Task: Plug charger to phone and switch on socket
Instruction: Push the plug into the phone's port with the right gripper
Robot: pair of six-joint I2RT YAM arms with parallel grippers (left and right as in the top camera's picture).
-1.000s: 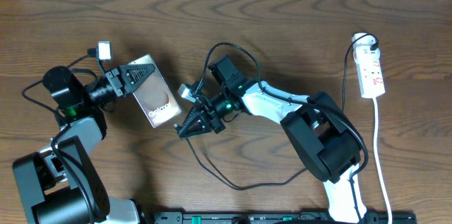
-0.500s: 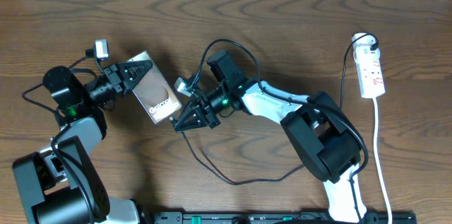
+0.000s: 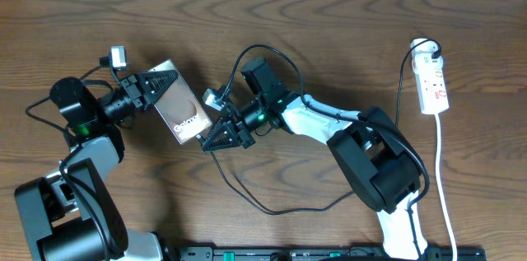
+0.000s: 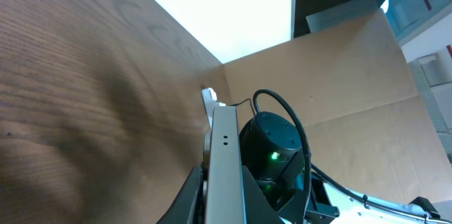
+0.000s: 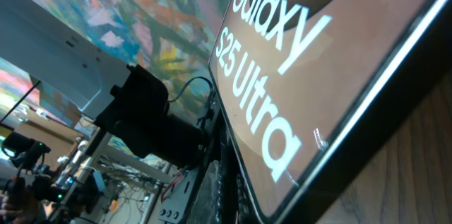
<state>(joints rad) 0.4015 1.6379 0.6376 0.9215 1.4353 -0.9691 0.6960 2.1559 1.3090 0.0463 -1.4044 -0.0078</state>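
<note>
Glossy phone (image 3: 183, 113), matt wood-grain table (image 3: 329, 30)

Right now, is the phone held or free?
Held: the left gripper is shut on the upper-left end of the phone, seen from overhead.

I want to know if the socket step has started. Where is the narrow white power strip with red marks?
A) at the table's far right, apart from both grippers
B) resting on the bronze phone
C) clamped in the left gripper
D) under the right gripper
A: the narrow white power strip lies at the brown wooden table's far right, while the left gripper and right gripper are both at the flat bronze phone.
</note>
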